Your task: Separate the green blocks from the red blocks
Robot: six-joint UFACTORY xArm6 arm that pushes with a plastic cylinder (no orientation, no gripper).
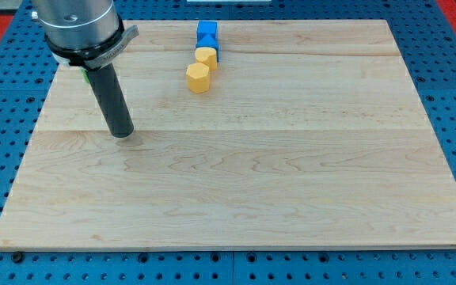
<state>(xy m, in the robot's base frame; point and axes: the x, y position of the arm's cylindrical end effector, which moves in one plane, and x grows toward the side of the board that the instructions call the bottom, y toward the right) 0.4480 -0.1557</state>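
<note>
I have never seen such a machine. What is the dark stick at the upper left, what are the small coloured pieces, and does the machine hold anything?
There is one picture, from one camera looking down at an angle on a wooden board. The grey cylinder at the view's top left is the end of a robot arm. It has no hand, only a straight dark rod. The rod's lower end, my tip, rests at the board and pushes things by sliding. It holds nothing.

Near the view's top centre lie a blue block, with more blue just below it, and two yellow blocks, all close together. My tip is to their left, well apart. A sliver of green peeks out beside the rod; no red block is visible.
</note>
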